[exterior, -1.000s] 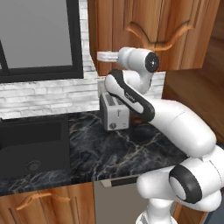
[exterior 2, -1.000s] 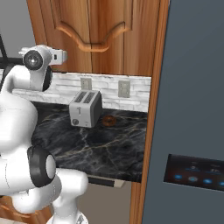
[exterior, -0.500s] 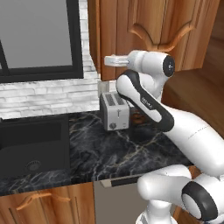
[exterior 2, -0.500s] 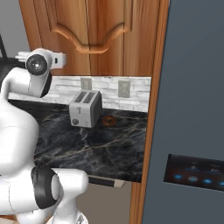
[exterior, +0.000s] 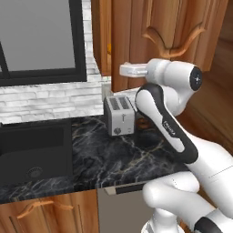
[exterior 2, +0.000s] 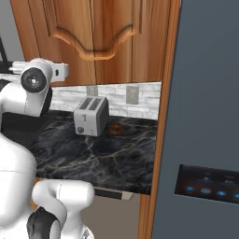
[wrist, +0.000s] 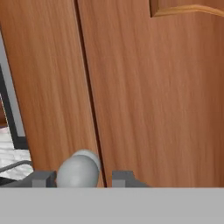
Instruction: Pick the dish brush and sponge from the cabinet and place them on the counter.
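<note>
The cabinet (exterior: 136,41) hangs above the counter (exterior: 91,154), and its arched door (exterior 2: 93,37) stands a little ajar. My gripper (exterior: 124,69) is at the door's free edge. In the hand view the round grey knob (wrist: 78,171) sits between my gripper's (wrist: 83,178) two tips. The left fingertip (wrist: 43,179) is right against the knob, while a narrow gap separates it from the other tip, so the jaws are slightly open. The dish brush and the sponge are hidden behind the door. A small patch of orange (exterior: 109,47) shows in the gap beside the door.
A silver toaster (exterior: 119,116) stands on the counter (exterior 2: 93,154) under the cabinet, with a small brown doughnut (exterior 2: 115,128) beside it. The black sink (exterior: 32,154) lies to the left below a window (exterior: 41,41). A tall grey fridge (exterior 2: 205,116) closes off the right.
My hand has moved a little right and lower with the knob between its tips, the door has swung slightly, and the jaws have widened a little.
</note>
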Controlling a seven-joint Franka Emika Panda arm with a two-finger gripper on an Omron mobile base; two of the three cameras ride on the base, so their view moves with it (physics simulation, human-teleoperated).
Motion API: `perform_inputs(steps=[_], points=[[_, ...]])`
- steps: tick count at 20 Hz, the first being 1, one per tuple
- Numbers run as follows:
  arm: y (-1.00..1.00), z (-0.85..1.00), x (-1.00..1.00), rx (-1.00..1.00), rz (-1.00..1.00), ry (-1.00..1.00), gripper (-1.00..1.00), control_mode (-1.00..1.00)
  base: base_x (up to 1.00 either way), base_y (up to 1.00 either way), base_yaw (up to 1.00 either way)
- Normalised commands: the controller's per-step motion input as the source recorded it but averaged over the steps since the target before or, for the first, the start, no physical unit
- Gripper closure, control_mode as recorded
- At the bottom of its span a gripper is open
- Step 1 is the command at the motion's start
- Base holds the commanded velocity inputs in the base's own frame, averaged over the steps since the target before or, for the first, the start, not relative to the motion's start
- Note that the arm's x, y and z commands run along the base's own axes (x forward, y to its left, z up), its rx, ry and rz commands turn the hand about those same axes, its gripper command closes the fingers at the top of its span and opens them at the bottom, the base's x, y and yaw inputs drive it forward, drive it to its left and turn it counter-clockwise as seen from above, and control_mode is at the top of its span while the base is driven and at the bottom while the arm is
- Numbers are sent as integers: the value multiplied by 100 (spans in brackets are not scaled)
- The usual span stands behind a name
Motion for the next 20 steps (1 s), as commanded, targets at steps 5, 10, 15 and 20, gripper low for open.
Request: perform_inputs(steps=[5, 10, 15, 20], points=[[-62, 29, -54, 0, 0, 2, 100, -100, 0, 0, 0], [-69, 34, -55, 0, 0, 4, 100, -100, 0, 0, 0], [-70, 35, -53, 0, 0, 5, 100, -100, 0, 0, 0], [-63, 25, -52, 0, 0, 4, 100, -100, 0, 0, 0]])
